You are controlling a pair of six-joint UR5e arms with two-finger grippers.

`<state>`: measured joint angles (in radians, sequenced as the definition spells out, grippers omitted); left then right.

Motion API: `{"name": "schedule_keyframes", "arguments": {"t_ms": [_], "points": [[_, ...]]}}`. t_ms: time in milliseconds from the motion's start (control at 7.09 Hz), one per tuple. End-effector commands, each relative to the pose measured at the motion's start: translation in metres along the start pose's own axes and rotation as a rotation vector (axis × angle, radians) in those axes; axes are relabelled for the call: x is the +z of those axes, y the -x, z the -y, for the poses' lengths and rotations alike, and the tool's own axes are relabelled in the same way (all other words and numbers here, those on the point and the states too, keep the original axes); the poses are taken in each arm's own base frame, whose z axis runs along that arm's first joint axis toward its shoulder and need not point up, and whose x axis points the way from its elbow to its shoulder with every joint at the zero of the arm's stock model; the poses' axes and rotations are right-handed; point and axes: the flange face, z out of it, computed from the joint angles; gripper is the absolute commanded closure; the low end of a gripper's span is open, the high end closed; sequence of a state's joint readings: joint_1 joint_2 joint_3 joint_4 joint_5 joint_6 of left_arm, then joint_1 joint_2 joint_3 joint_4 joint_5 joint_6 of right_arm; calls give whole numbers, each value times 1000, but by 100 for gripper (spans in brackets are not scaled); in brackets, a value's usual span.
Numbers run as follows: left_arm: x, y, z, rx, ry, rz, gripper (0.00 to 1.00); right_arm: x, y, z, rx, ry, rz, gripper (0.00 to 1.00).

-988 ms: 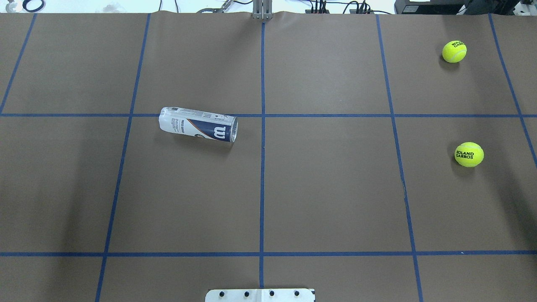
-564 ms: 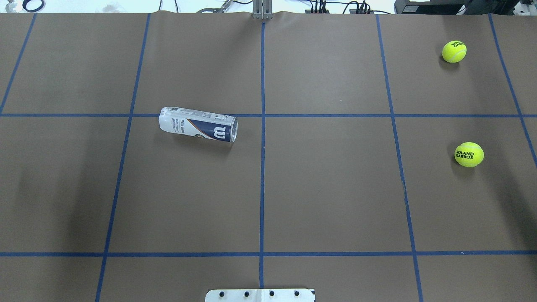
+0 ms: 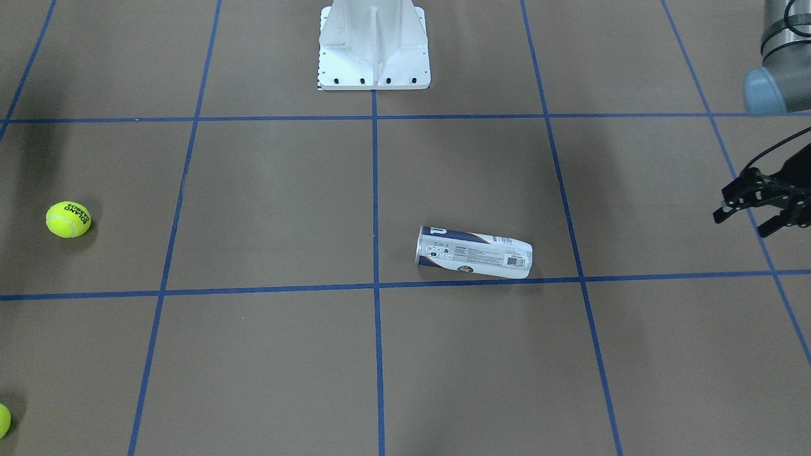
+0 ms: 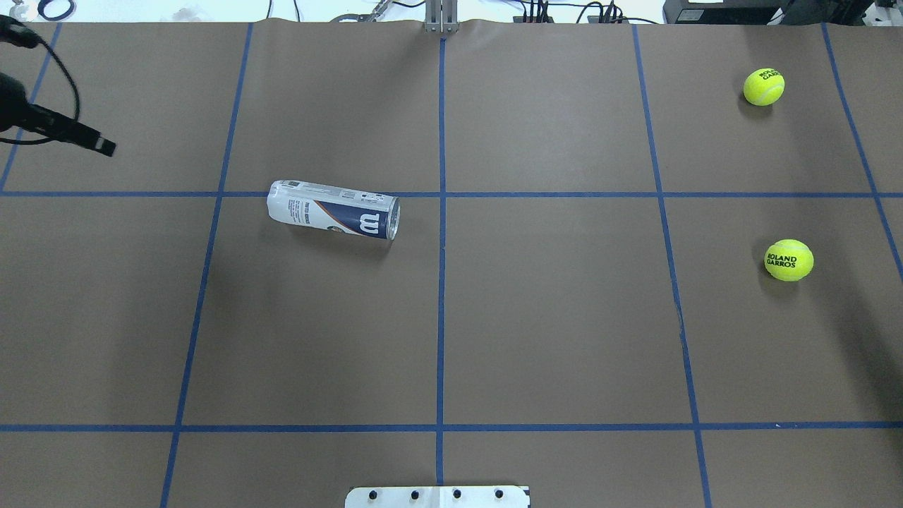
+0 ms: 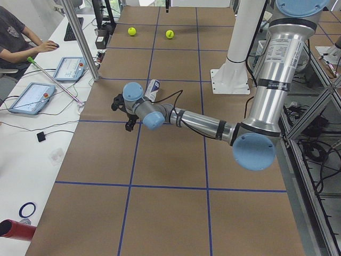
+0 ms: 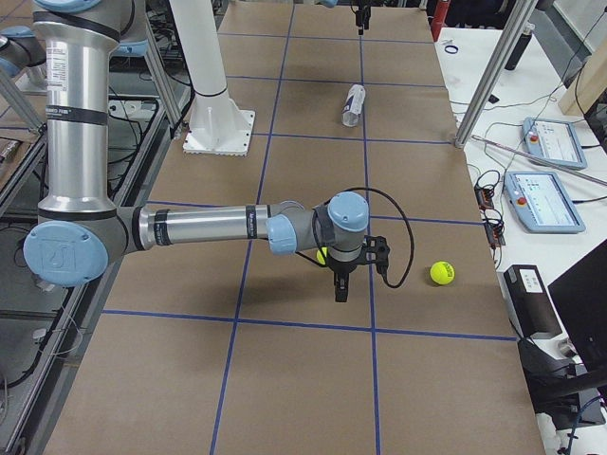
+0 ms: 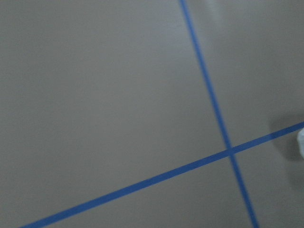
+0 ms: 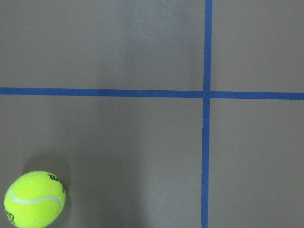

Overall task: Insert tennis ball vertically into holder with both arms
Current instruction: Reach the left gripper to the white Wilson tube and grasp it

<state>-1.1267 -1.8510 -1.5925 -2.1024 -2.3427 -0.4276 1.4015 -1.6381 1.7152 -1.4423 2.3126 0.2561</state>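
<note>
The holder [image 4: 333, 210] lies on its side left of the table's middle, its open metal rim toward the centre line; it also shows in the front view [image 3: 474, 253]. Two yellow tennis balls lie at the right: a near one [image 4: 789, 259] and a far one [image 4: 764, 87]. My left gripper [image 4: 99, 143] hovers at the far left, well apart from the holder; in the front view [image 3: 742, 223] its fingers are spread and empty. My right gripper [image 6: 341, 284] shows only in the two side views, near the near ball; I cannot tell whether it is open. One ball [image 8: 34, 199] shows in the right wrist view.
The white pedestal base [image 3: 374, 44] stands at the robot's edge of the table. Blue tape lines [image 4: 441, 310] grid the brown table cover. A metal post [image 6: 493, 71] and operator tablets [image 6: 550, 199] stand beside the far edge.
My left gripper has come into the overhead view at the far left edge. The holder and both balls have not moved.
</note>
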Motion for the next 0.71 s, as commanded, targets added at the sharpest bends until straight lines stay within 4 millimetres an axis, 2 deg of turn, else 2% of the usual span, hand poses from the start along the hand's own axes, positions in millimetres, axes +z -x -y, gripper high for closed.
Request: {"name": "schedule_keyframes", "arguments": {"t_ms": [0,141,282,423,564], "points": [[57,-160,58,213,-23,-84,0,1,-1,2,3,2,-3,0],[49,-194,82,249,-64,-98,0,2,0,2,2,3,-3,0],[56,-231,94,284,-84,-93,1,2,0,2,2,3,-3,0],[70,-263,95,385,-121,-53,6,2,1,2,1,5,-1,0],[96,-296,87,464,-115,18,4,2,1,2,0,4,-1,0]]}}
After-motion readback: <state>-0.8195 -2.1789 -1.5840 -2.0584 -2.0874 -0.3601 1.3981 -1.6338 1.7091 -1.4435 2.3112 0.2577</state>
